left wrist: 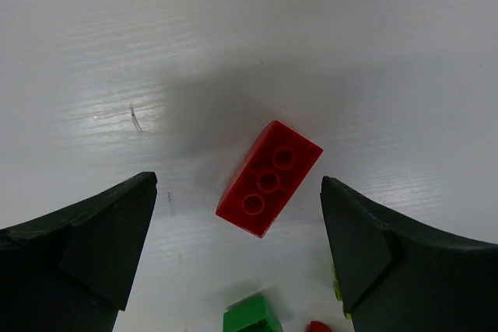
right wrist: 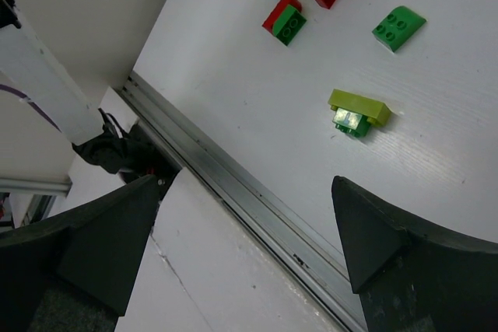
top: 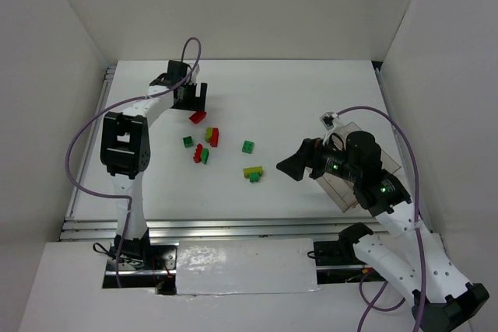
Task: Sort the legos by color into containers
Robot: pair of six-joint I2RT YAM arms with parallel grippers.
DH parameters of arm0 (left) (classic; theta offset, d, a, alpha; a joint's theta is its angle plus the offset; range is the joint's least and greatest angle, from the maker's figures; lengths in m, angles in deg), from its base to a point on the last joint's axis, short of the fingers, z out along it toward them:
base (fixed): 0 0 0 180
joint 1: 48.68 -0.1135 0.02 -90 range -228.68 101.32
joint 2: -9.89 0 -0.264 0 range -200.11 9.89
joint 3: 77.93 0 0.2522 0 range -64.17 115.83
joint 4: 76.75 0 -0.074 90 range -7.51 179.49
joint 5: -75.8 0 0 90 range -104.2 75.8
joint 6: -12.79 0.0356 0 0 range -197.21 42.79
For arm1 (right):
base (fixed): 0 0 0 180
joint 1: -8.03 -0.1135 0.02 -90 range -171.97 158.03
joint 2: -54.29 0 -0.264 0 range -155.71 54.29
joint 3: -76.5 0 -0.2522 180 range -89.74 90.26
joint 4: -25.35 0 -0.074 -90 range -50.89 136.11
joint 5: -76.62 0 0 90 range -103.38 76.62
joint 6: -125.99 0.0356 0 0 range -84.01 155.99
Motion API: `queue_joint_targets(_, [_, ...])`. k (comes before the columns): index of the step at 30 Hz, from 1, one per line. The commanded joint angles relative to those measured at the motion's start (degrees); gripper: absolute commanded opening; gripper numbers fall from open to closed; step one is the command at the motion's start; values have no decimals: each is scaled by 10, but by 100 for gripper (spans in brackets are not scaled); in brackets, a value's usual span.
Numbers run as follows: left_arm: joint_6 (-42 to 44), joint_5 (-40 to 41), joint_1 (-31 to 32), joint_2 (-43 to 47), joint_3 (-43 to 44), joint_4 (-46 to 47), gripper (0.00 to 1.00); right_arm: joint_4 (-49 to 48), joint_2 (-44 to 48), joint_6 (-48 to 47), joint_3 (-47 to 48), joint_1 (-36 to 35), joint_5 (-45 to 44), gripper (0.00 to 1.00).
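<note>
Left gripper (top: 194, 104): fingers spread, empty, poised over red brick (left wrist: 268, 179), far left. Right gripper (top: 285, 167): fingers spread, empty, right of loose bricks (top: 204, 145) at mid-table (top: 311, 91). Tray (top: 391, 159): right side, beneath right arm.

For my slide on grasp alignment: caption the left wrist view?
Open left gripper framing a red brick lying askew on the white table, green brick at frame bottom.

Looking over the whole setup, I can't read any writing, label, brand mark or number anywhere. Even close up, the upturned hollow underside of the red brick (left wrist: 268, 179) shows no lettering.
</note>
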Motion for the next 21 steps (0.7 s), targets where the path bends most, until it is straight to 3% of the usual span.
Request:
queue_joint_targets(1, [15, -33, -2, -15, -9, 12, 99, -40, 4, -8, -3, -5, 8, 100])
queue_joint_targets(8, [9, -53, -1, -23, -28, 28, 99, -56, -3, -2, -13, -4, 20, 100])
queue_joint_targets(11, [8, -32, 4, -45, -17, 19, 94, -61, -2, 3, -20, -5, 22, 100])
queue_joint_targets(14, [10, -8, 13, -65, -1, 8, 76, -58, -1, 2, -20, -5, 23, 100])
queue_joint_targets(17, [7, 3, 19, -75, 10, 2, 68, -50, 3, -1, -19, -4, 19, 100])
queue_joint_targets(20, [2, 23, 21, -75, 28, -9, 45, -46, 6, -2, -18, -4, 11, 100])
queue_joint_targets(21, [0, 33, 21, -71, 29, -8, 25, -45, 8, 0, -19, -4, 9, 100])
